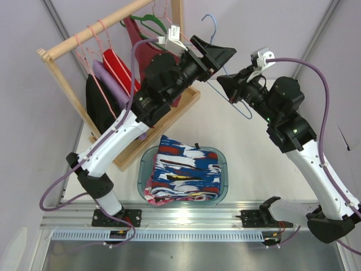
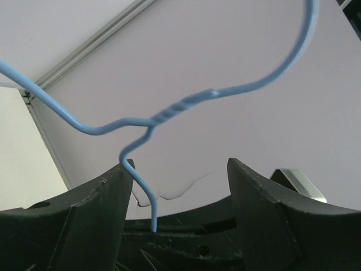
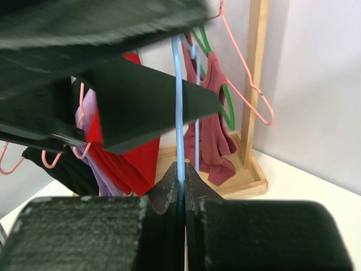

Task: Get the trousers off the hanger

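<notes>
Trousers (image 1: 183,166): royal blue with white and red streaks, off the hanger and lying bunched in the teal basin (image 1: 225,176), on the table (image 1: 259,169) between the two arm bases. They fill most of the basin. A pink-patterned cloth edge shows beneath them at the near rim.

Hanger (image 2: 169,113): thin light-blue wire, bare, held up in the air well above and behind the basin, just right of the wooden rack (image 1: 73,48). No cloth on it. The left wrist view shows the twisted neck with the hook curving off to the upper right.

Right gripper (image 3: 181,179): fingers pressed together on the blue wire. The wire runs straight up out of the pinch in the right wrist view, so this claw carries the hanger.

Left gripper (image 2: 180,169): jaws apart, set around the wire below the twisted neck. One strand drops between the fingers, close against the tip of the left-hand finger (image 2: 101,209) in that view; the other finger stands clear of it. Straddling the wire, not clamped on it.

Rack: pink hangers (image 1: 84,42) and a green hanger (image 1: 155,22) on the top rail. A dark-red tank top (image 1: 146,48) hangs there, with red, purple and black garments beside it.
</notes>
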Robot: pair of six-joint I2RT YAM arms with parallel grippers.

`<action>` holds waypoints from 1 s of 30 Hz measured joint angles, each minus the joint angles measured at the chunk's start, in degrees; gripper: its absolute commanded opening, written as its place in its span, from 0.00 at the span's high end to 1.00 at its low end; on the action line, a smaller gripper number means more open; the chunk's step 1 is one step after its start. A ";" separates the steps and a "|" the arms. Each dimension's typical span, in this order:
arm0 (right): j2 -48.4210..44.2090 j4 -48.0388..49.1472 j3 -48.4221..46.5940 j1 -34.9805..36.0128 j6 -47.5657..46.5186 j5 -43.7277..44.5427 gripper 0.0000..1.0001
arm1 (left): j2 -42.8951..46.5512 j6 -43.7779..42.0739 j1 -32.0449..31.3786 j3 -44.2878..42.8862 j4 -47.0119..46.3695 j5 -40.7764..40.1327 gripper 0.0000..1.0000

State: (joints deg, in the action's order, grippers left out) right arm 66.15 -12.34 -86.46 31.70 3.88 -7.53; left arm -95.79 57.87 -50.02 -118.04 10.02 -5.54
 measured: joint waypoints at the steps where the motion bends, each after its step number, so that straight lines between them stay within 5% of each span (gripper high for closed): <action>1: -0.07 -0.04 0.00 0.09 -0.09 0.02 1.00 | -0.66 0.63 0.00 -0.39 0.00 0.13 0.30; 4: -0.20 -0.17 0.00 0.31 -0.46 0.07 1.00 | -2.38 2.21 0.00 -1.16 -0.04 0.22 0.44; 7: -0.22 -0.44 0.00 0.33 -0.98 0.22 1.00 | -3.43 3.41 0.02 -1.29 0.00 0.26 0.68; 8: -0.22 -0.59 0.00 0.33 -1.05 0.35 1.00 | -3.61 3.78 0.02 -1.29 0.09 0.24 0.85; 11: -0.35 -0.83 0.04 0.35 -1.16 0.96 1.00 | -3.67 5.49 0.07 -1.31 0.83 -0.13 1.00; 21: -3.17 -3.48 1.66 0.57 -1.07 1.95 0.72 | -3.61 9.64 0.52 -1.36 2.05 -0.52 1.00; 30: -6.95 -7.15 1.79 0.52 -1.57 2.14 0.68 | -3.61 11.82 1.42 -1.33 1.92 -0.96 1.00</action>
State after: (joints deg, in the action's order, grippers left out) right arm 59.20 -19.49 -84.66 32.23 2.31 -5.39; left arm -99.39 69.69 -48.60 -119.37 11.94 -6.50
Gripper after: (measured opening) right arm 0.315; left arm 0.049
